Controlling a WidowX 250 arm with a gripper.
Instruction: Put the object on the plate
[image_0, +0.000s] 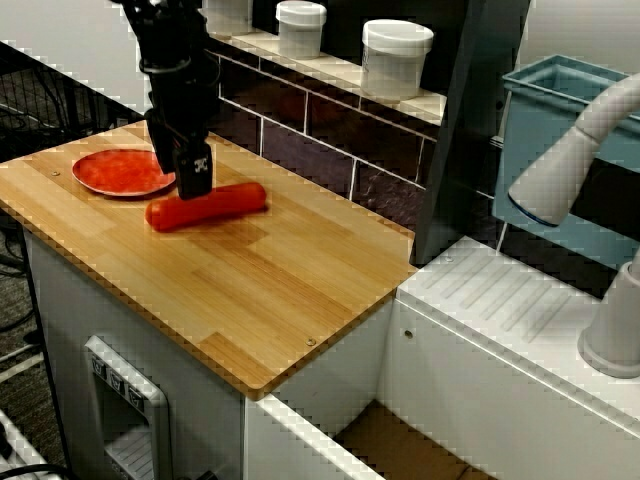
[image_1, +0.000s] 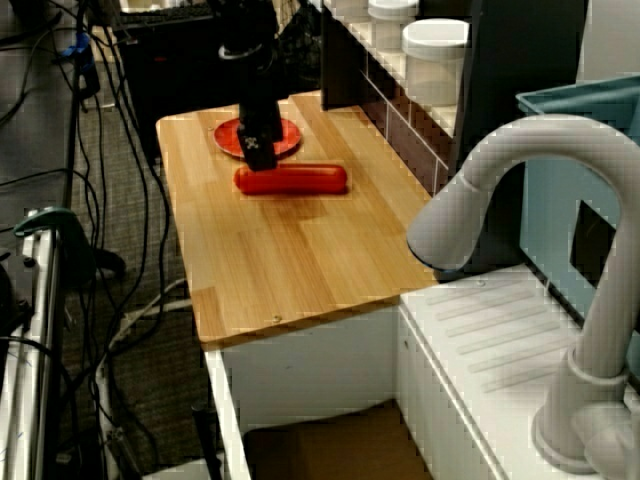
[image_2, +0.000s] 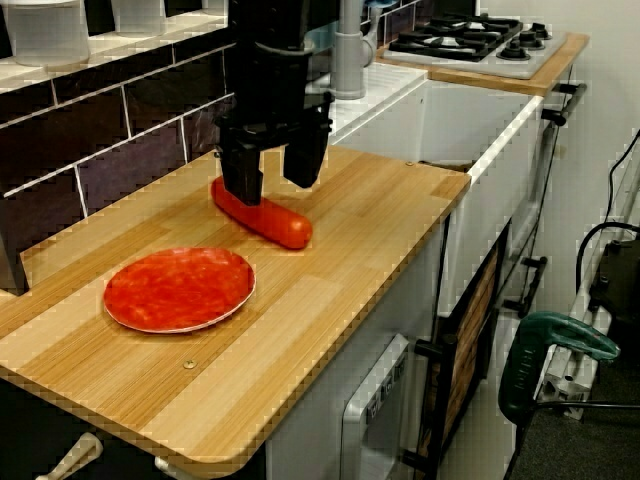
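The object (image_2: 270, 218), a smooth red-orange sausage-like toy, lies flat on the wooden counter (image_2: 360, 230). It also shows in the other two views (image_0: 207, 205) (image_1: 292, 180). Just beside it sits the plate (image_2: 180, 290) (image_0: 120, 172) (image_1: 288, 138), round, red-orange and empty. My black gripper (image_2: 273, 192) (image_0: 190, 175) (image_1: 258, 150) hangs open right over the object's end nearest the plate. Its two fingers (image_2: 241, 178) point down and stand apart across the toy. They are low near it but not closed on it.
White lidded jars (image_0: 397, 55) stand on the tiled ledge behind the counter. A grey faucet (image_0: 570, 150) and a white drainboard (image_0: 500, 300) lie beyond the counter's end, with a blue bin (image_0: 560, 90) behind. A stove (image_2: 470, 40) shows farther off.
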